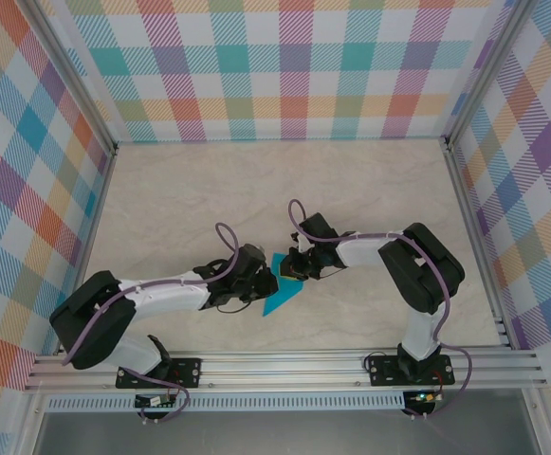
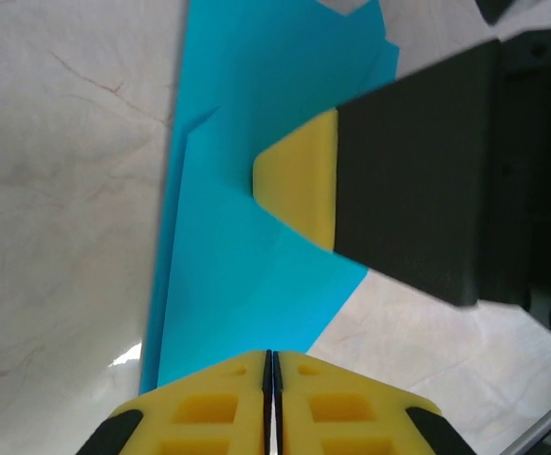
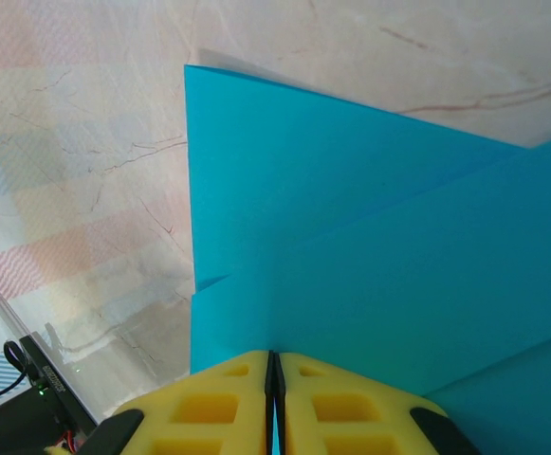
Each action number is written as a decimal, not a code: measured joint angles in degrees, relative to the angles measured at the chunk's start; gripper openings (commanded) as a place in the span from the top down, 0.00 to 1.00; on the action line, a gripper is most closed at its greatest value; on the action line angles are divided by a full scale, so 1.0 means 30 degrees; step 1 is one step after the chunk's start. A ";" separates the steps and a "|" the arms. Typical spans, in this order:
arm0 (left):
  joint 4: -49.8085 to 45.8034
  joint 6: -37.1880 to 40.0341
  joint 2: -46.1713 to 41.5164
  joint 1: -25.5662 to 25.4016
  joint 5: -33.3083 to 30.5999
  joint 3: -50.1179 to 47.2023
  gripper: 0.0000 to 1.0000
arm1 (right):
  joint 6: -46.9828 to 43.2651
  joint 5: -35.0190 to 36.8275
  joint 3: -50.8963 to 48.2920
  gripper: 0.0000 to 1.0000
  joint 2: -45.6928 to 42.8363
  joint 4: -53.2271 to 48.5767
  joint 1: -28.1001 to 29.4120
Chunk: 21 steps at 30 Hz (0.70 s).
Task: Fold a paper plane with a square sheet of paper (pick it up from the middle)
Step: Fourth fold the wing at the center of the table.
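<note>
**No readable writing is showing**

No word, number, brand or sign is coming through legibly in any of the views. The folded sheet of paper [image 3: 351,237] is showing plain teal faces.
</note>
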 measured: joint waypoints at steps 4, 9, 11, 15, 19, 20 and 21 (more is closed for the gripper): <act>0.2004 -0.0969 0.1421 0.0124 0.0532 -0.0160 0.91 | 0.0146 0.0000 -0.0007 0.88 0.0000 0.0029 0.0000; 0.3971 -0.1953 0.2368 0.0153 0.1027 -0.0750 0.91 | 0.0277 0.0000 -0.0029 0.88 0.0000 0.0058 0.0000; 0.4102 -0.2120 0.2375 0.0153 0.1005 -0.0903 0.90 | 0.0277 -0.0007 -0.0029 0.88 0.0000 0.0066 -0.0007; 0.4116 -0.2448 0.2375 0.0153 0.0947 -0.1100 0.90 | 0.0284 -0.0015 -0.0066 0.88 0.0000 0.0124 0.0000; 0.4065 -0.2463 0.2382 0.0153 0.1122 -0.1173 0.91 | 0.0277 -0.0007 -0.0066 0.88 0.0000 0.0117 -0.0007; 0.4175 -0.2470 0.2375 0.0153 0.1209 -0.1297 0.91 | 0.0277 -0.0007 -0.0066 0.88 0.0000 0.0117 0.0000; 0.4430 -0.2506 0.2375 0.0153 0.1304 -0.1486 0.90 | 0.0277 0.0000 -0.0066 0.88 0.0000 0.0117 -0.0007</act>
